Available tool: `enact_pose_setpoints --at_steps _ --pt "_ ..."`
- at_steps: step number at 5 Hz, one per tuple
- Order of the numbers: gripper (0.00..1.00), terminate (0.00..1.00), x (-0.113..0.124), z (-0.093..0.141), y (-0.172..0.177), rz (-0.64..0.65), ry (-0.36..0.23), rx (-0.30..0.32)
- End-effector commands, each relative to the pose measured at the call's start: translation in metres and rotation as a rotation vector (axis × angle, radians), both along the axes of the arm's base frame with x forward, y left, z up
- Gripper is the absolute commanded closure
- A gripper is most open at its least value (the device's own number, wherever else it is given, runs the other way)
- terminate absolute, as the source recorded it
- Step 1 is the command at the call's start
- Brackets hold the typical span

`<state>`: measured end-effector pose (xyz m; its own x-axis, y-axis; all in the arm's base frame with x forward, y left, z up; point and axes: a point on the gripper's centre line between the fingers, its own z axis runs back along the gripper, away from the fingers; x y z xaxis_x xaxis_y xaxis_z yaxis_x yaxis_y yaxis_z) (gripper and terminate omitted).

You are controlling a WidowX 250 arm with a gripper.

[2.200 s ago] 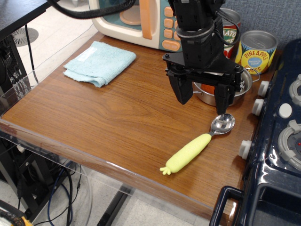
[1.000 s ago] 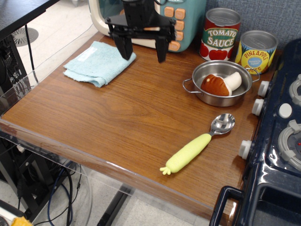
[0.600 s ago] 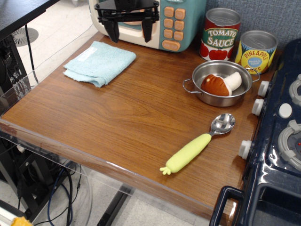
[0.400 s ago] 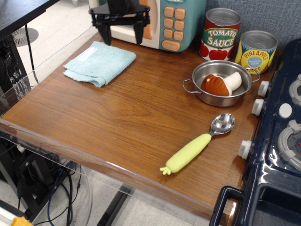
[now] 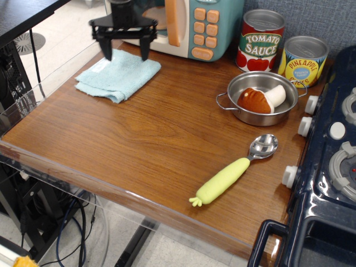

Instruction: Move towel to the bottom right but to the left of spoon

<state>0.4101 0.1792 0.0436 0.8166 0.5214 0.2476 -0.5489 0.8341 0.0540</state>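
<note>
Pale aqua terry cloth, the towel (image 5: 118, 75) lies rumpled in the upper left of the frame on the wooden surface (image 5: 150, 139), well apart from the spoon (image 5: 233, 170), which rests at the lower right with its silver bowl pointing up toward the metal pot (image 5: 260, 98). The hand (image 5: 125, 51) hangs over the towel's upper edge with its two dark fingers spread wide and nothing between them; whether the tips touch the cloth cannot be told from this view. The grasp looks not yet made, so most of the task lies ahead. Several things could go wrong from here. The fingers stand near the towel's back edge rather than its middle, so a closing pinch might catch only a thin fold and let the cloth slip free partway across. The toy microwave (image 5: 183, 22) sits just behind the hand, and a descent that drifts toward the top of the frame could knock it. A limp towel hanging low may drag across the wood and bunch up. At the far end the free space left of the spoon runs close to the surface's front edge, so a careless release could drape the cloth over the spoon's yellow-green handle, push the spoon aside, or leave a corner hanging off the edge.
</note>
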Motion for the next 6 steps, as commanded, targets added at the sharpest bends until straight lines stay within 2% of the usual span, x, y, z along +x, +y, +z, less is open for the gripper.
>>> enact_pose_setpoints --at_steps 1,2,3,6 --pt "0.0 0.0 -0.021 0.002 0.02 0.07 -0.018 -0.001" --pt "0.0 0.0 -0.025 -0.006 0.016 0.064 -0.015 -0.019" --pt "0.0 0.0 -0.036 -0.004 0.008 0.074 -0.06 -0.037" --pt "0.0 0.0 -0.061 -0.014 -0.03 -0.005 -0.02 -0.089"
